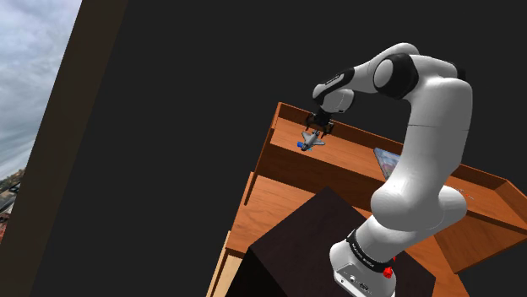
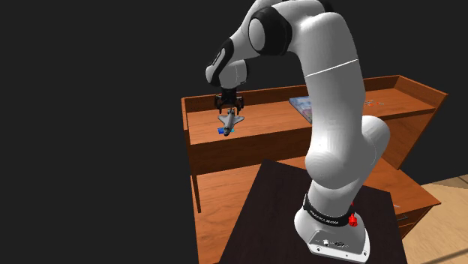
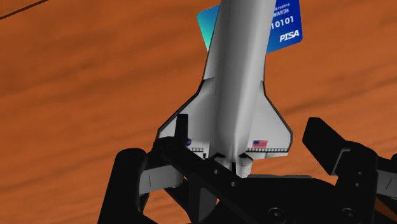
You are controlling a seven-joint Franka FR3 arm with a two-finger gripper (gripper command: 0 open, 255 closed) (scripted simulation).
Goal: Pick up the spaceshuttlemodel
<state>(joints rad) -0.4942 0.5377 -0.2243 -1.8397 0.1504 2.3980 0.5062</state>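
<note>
Black gripper (image 3: 226,145) sits low over the desk (image 3: 76,95) with its fingers apart. They straddle the tail end of the spaceshuttlemodel (image 3: 235,83), and a sliver of desk shows between one finger and the wing tip, so nothing is clasped. The model lies flat on the desk's raised back level, its nose over a blue card (image 3: 287,28). It looks light, rigid and smooth-skinned (likely slippery), with thin wings that could snap. The best hold, I judge, is across the stout fuselage just ahead of the engines, not the wing edges.
</note>
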